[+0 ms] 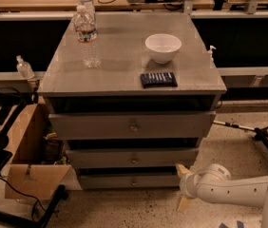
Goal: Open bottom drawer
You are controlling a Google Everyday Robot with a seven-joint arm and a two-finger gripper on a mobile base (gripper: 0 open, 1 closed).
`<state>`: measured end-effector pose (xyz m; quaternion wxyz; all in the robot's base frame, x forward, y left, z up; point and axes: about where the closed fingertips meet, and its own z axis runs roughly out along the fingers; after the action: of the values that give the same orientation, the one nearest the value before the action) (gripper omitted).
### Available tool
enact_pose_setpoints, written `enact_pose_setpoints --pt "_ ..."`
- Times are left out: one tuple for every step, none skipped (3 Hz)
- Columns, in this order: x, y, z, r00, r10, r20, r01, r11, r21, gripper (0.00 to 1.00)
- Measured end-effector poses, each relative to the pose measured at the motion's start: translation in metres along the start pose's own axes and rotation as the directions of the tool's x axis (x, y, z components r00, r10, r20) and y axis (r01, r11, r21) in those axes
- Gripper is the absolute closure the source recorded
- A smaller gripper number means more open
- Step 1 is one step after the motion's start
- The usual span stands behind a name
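Your gripper [182, 187] is hovering low, just beside the right end of the bottom drawer [110, 181], fingers spread apart and gripping nothing.

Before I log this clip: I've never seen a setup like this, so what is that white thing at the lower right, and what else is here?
The white tube at lower right is a robot arm. Its gripper, two beige fingers, is open and holds nothing, beside the right end of the bottom drawer, the lowest of three grey ones. The drawer's knob is untouched. The single camera looks down at the cabinet's front. On the cabinet top are a water bottle, a white bowl and a dark flat packet. A cardboard box sits on the floor.
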<state>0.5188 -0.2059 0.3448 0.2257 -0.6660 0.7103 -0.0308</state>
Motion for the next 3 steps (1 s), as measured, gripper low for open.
enact_pose_setpoints --pt "-0.001 0.003 0.010 1.000 0.006 0.003 -0.006 0.9999 -0.014 0.00" --pt "-0.014 0.011 0.068 1.000 0.023 0.020 -0.021 0.9972 -0.071 0.00" --pt "-0.029 0.016 0.118 0.998 0.035 0.045 -0.030 0.9934 -0.111 0.00"
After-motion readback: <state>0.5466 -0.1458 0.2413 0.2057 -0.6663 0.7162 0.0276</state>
